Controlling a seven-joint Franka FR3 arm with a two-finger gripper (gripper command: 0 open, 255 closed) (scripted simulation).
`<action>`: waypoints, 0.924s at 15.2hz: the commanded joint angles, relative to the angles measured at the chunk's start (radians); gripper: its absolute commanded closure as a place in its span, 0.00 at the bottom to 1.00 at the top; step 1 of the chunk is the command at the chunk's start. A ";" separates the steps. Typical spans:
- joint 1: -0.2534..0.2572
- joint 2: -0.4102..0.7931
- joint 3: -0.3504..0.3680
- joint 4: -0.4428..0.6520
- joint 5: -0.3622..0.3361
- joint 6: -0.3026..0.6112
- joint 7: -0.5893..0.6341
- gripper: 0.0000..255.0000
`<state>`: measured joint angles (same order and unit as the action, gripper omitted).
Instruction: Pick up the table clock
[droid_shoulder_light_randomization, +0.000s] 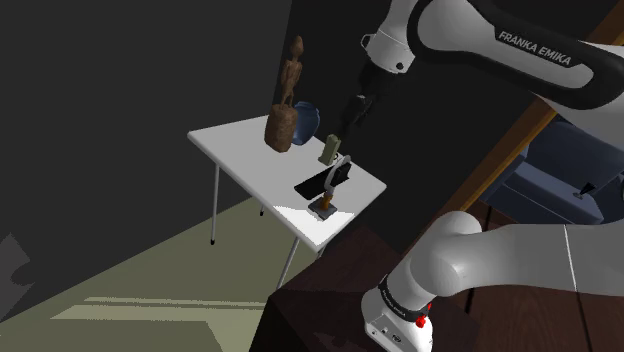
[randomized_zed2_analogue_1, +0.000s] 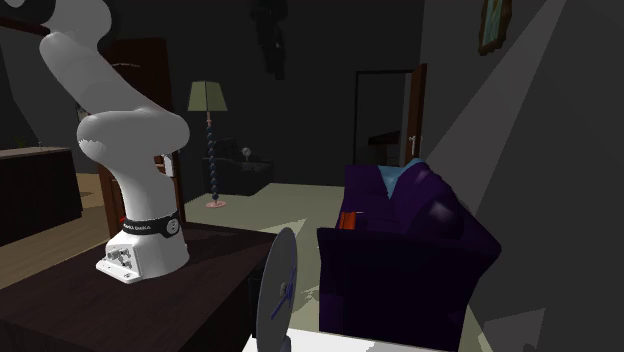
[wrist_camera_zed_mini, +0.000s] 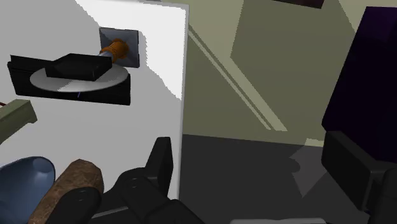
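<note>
The table clock is a flat grey disc with a black box on its back, carried on an orange stem over a small grey base. It stands near the white table's corner, clock over base. The second exterior view has its grey disc edge-on at the bottom. My gripper hangs above the table behind the clock, apart from it. In the wrist view the gripper is open, fingers wide apart over the table's edge and the floor, nothing between them.
A brown wooden figurine, a blue bowl and a small greenish block share the table behind the clock. A dark purple sofa stands beside the table. My stand is a dark wooden box.
</note>
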<state>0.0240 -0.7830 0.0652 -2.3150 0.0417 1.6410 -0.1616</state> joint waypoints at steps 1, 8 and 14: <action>0.000 0.000 0.000 0.000 0.000 0.000 0.000 0.00; 0.036 -0.024 -0.191 -0.153 -0.116 0.125 -0.383 0.00; 0.067 0.055 -0.370 -0.200 -0.216 0.255 -0.711 0.00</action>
<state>0.0834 -0.7516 -0.2732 -2.5134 -0.1581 1.8694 -0.8103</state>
